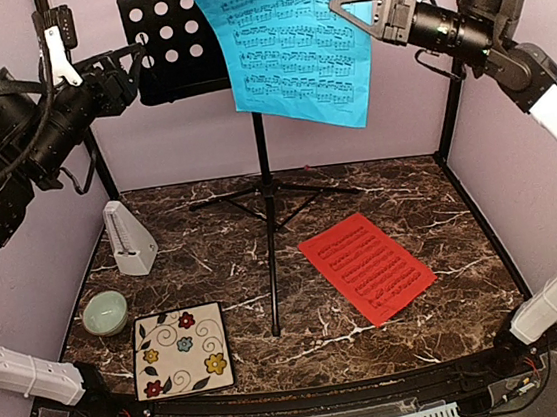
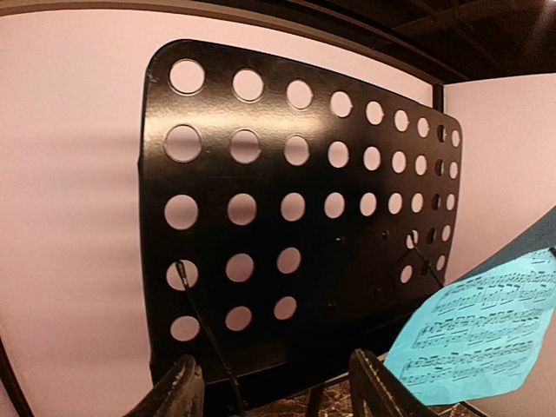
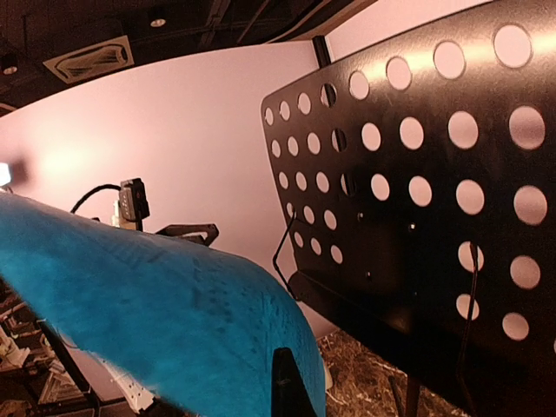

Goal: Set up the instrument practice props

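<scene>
Paper looks light and floppy: the blue sheet (image 1: 290,46) hangs high against the music stand (image 1: 164,40), its edge pinched in the right gripper (image 1: 346,7). The left gripper (image 2: 278,395) has fingers spread and empty. I'd hold it by the margins.

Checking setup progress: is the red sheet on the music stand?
No, the red sheet lies flat on the table, beside the stand.
</scene>
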Motion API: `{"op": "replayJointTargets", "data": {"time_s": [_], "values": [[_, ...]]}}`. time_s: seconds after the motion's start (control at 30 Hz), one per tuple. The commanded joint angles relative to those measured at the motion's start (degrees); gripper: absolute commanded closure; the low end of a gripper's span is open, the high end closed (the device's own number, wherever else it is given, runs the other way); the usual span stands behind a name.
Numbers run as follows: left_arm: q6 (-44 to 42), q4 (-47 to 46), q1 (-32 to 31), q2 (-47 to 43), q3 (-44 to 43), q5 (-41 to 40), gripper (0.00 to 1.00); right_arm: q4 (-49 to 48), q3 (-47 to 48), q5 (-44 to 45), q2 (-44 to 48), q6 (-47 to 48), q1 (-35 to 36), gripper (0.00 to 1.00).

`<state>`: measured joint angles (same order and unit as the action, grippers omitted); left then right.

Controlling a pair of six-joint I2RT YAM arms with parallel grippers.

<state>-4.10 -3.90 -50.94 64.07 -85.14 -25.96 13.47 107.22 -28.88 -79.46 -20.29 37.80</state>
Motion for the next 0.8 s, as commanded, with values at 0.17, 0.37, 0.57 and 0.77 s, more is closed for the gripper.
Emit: {"op": "replayJointTargets", "data": {"time_s": [0.17,0.37,0.57,0.77], "values": [[6.45,9.82,10.91,4.49,-6.86,9.62,0.43,-0.71,21.35,-6.8,-14.91,-5.41,1.02,1.0],[8.35,9.24,15.19,6.29,-6.84,14.56,0.47,-0.88,31.68,-5.97,-23.39,-5.68,1.18,1.0],[9.68,8.23,19.27,8.39,-8.35,19.95,0.53,-3.85,33.15,-2.55,-26.23,-4.06,1.13,1.0],[10.73,7.54,20.42,10.53,-9.87,23.72,0.6,-6.92,33.32,0.77,-27.3,0.5,1.51,1.0]]}}
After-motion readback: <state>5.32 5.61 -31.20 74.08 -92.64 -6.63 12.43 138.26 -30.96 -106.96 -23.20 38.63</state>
